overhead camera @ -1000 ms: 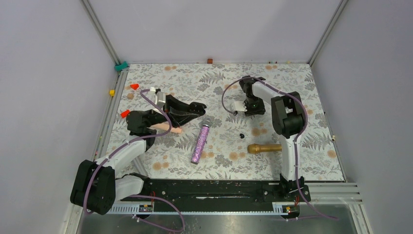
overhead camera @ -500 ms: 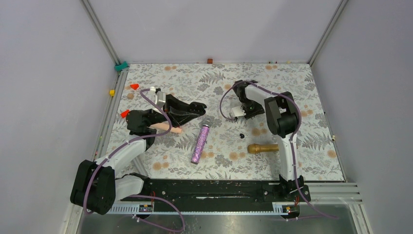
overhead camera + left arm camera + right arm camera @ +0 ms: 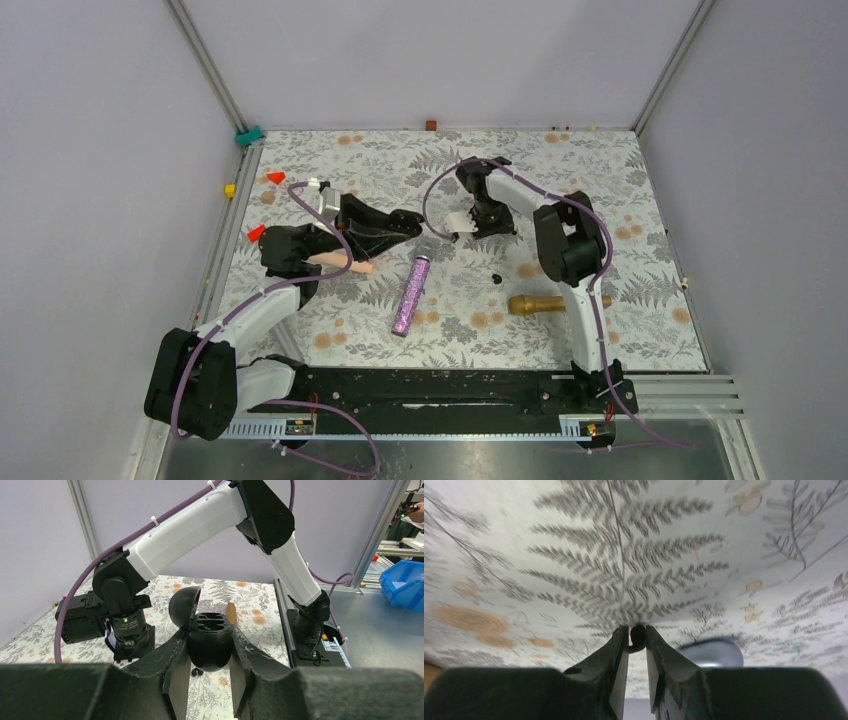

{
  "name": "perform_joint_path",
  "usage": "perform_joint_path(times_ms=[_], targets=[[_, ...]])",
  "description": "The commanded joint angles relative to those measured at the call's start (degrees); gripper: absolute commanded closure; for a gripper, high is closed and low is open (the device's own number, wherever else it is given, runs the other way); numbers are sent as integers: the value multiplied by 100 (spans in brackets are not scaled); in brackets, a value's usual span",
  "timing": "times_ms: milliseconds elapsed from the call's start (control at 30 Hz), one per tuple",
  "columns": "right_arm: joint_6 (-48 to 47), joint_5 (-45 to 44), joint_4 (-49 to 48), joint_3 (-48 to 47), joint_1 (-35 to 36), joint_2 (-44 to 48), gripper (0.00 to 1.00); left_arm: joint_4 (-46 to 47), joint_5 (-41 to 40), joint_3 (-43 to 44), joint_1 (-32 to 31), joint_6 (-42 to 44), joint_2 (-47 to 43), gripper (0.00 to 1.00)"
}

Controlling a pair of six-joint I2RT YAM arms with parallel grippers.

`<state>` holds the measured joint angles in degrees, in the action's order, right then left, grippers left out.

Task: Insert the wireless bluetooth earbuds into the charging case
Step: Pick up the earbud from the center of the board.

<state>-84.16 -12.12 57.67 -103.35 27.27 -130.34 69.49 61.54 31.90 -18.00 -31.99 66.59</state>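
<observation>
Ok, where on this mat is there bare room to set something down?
Bare: the far strip along the back edge, and the near band between the purple microphone, the gold microphone and the black rail. Crowded: the middle: left gripper with the charging case, right gripper pinching one earbud, a loose earbud.

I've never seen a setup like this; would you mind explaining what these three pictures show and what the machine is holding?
These are two robot arms bolted side by side. The overhead picture looks down on the flowered table; the other two come from cameras on each wrist, looking along the fingers. The left fingers clamp an open black charging case. The right fingers pinch a tiny black earbud. The other earbud lies loose on the table, between a purple glitter microphone and a gold microphone.
</observation>
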Motion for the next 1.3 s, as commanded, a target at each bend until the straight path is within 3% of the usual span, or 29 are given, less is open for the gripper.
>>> perform_joint_path(times_ms=[0,200,367,500,667,867,1267], targets=[[618,798,255,-197,110,259,73,257,110,232,28,-1,-85,100],[1216,1013,378,-666,-46,299,60,255,105,205,30,-8,-110,100],[1936,1666,1338,-1740,-317,47,47,249,112,200,25,13,-146,100],[2798,1719,1420,-1789,-346,-99,39,271,116,201,26,0,-146,100],[3908,1816,1432,-1570,-345,-190,38,292,118,189,25,-11,-163,100],[4467,2047,583,-432,-315,331,36,378,109,191,28,-66,-96,100],[4937,1916,346,-591,-318,157,36,383,109,161,26,-73,-197,100]])
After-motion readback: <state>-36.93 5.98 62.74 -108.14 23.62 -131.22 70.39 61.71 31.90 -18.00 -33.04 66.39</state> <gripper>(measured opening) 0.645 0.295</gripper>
